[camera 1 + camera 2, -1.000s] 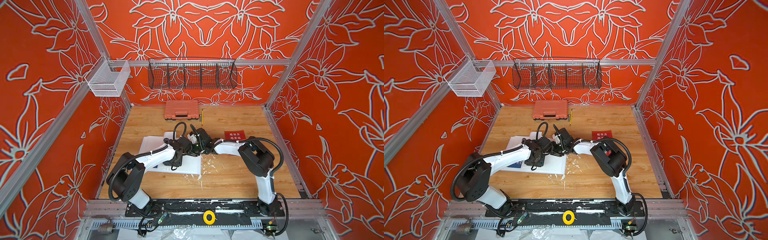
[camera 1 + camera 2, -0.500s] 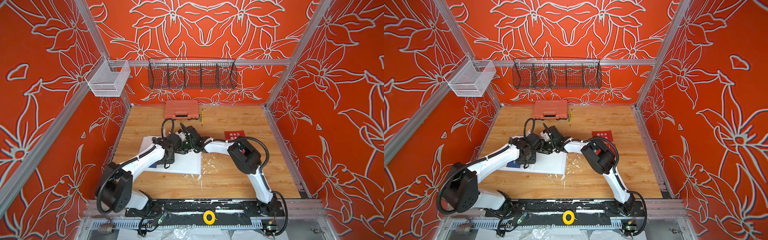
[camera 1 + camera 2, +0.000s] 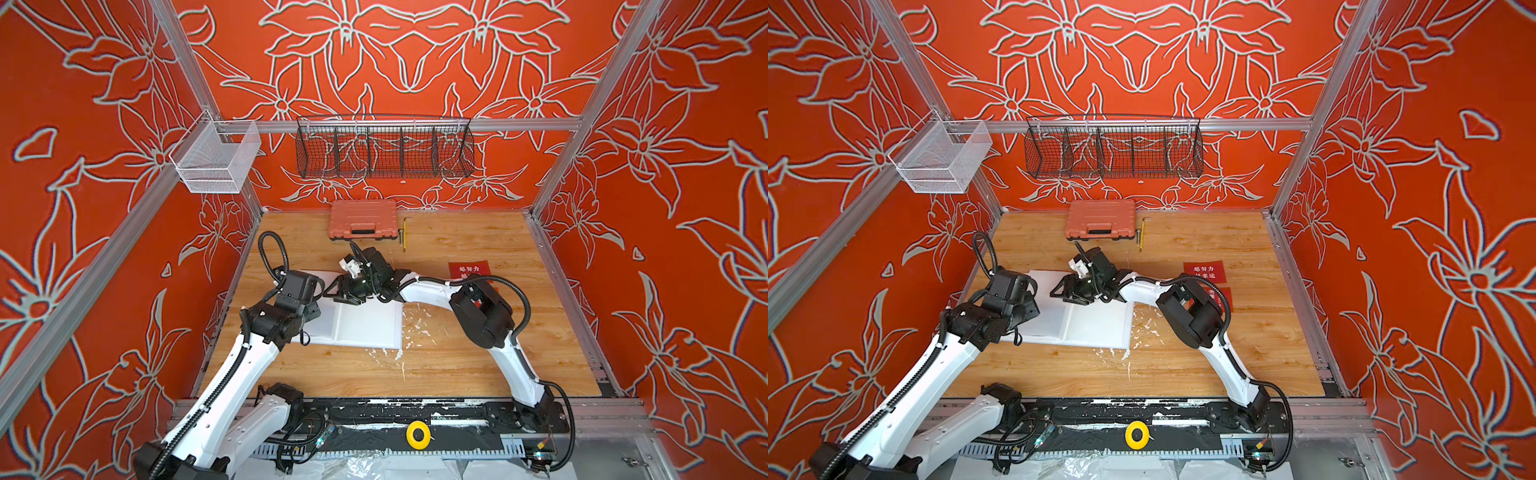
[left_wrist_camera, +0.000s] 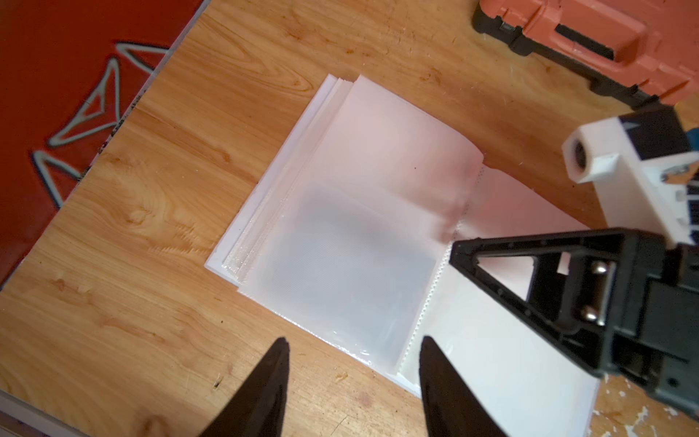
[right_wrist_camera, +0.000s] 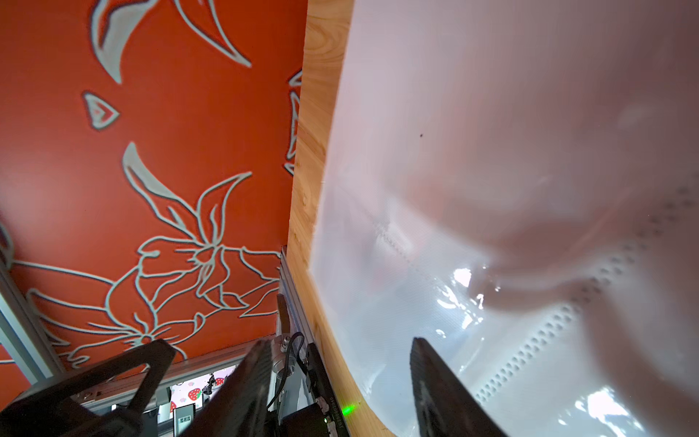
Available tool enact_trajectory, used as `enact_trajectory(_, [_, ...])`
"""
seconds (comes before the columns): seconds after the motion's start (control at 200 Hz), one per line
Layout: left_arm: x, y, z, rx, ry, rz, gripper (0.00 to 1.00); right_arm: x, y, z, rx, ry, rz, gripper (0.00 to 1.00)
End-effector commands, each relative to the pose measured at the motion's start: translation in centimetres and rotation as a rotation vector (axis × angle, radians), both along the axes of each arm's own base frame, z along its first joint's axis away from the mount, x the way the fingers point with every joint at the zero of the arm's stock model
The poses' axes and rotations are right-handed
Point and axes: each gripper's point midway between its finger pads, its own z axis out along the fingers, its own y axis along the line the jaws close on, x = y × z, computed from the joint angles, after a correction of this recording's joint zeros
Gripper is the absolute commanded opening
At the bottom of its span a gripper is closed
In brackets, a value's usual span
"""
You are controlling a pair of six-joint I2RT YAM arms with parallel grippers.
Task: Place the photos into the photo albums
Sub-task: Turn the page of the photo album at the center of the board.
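Your photo album (image 3: 357, 324) (image 3: 1092, 324) (image 4: 359, 227) (image 5: 491, 151) lies open and flat on the wooden surface (image 3: 457, 365), left of centre, its glossy white sleeve pages facing up and one page bowed up by the spine. One red photo (image 3: 469, 270) (image 3: 1203, 272) with white writing lies flat well off to its right. A second red photo (image 3: 1223, 298) lies just nearer the front edge, partly hidden.

Both arms stretched inward, left tool (image 4: 353, 340) jaws apart, right tool (image 5: 340, 342) seemingly spread too
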Motion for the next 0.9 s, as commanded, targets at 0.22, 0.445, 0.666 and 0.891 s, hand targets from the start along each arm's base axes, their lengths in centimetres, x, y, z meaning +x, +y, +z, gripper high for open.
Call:
enact_trajectory(0.22, [2.8, -5.2, -1.3, -0.119, 0.012, -0.158, 0.56, 0.3, -5.0, 3.7, -0.053, -0.088, -0.039, 0.61])
enact_trajectory(0.445, [5.4, -12.3, -1.0, -0.15, 0.025, -0.361, 0.6, 2.0, -14.5, 3.5, -0.158, -0.104, -0.181, 0.61])
enact_trajectory(0.666, [7.2, -21.4, -2.1, -0.237, 0.127, -0.585, 0.71, 2.9, -25.2, 3.9, -0.28, -0.125, -0.327, 0.63])
enact_trajectory(0.891, [8.4, -30.4, -5.2, -0.332, 0.255, -0.761, 0.79, 2.6, -35.8, 2.6, -0.438, -0.104, -0.53, 0.66])
